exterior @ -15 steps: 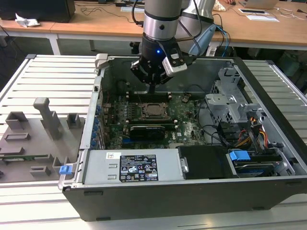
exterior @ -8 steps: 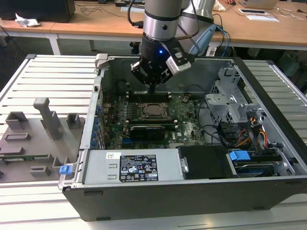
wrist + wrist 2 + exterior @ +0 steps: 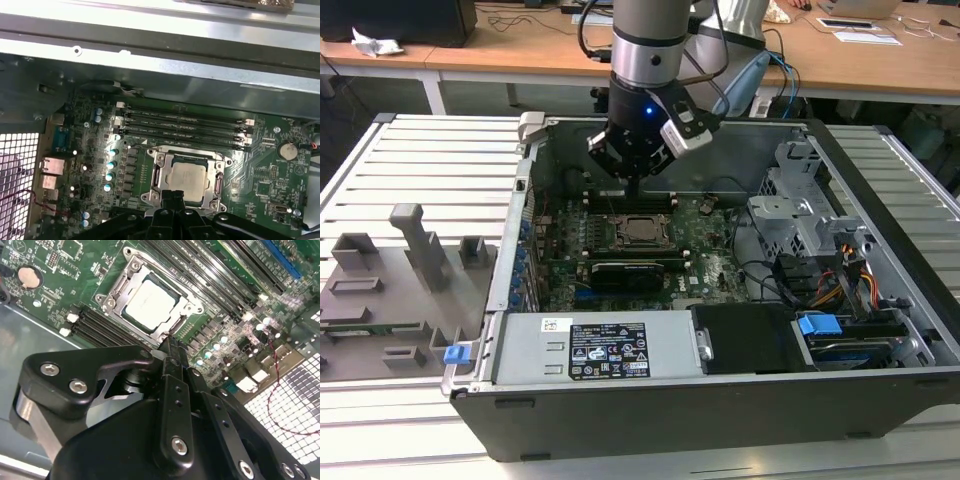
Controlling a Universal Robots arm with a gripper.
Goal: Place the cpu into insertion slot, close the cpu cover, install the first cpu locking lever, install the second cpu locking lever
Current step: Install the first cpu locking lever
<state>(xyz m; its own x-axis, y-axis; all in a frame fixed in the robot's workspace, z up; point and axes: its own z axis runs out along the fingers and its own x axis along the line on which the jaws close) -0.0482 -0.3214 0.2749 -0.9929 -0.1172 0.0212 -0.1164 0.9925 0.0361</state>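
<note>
The cpu [image 3: 186,176] already sits in the insertion slot [image 3: 200,159], just beyond the claw [image 3: 172,196] tips, and the cpu cover [image 3: 156,175] looks folded down over it. The claw is clenched, seemingly empty, at the cover's edge. Whether the locking levers are latched I cannot tell.

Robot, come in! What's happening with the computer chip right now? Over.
Shut gripper tip by cpu cover edge. The cpu sits in insertion slot, cover down. Nothing blocking.

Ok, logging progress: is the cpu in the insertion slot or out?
In. The cpu lies flat inside the insertion slot, with the cpu cover framing it.
</note>
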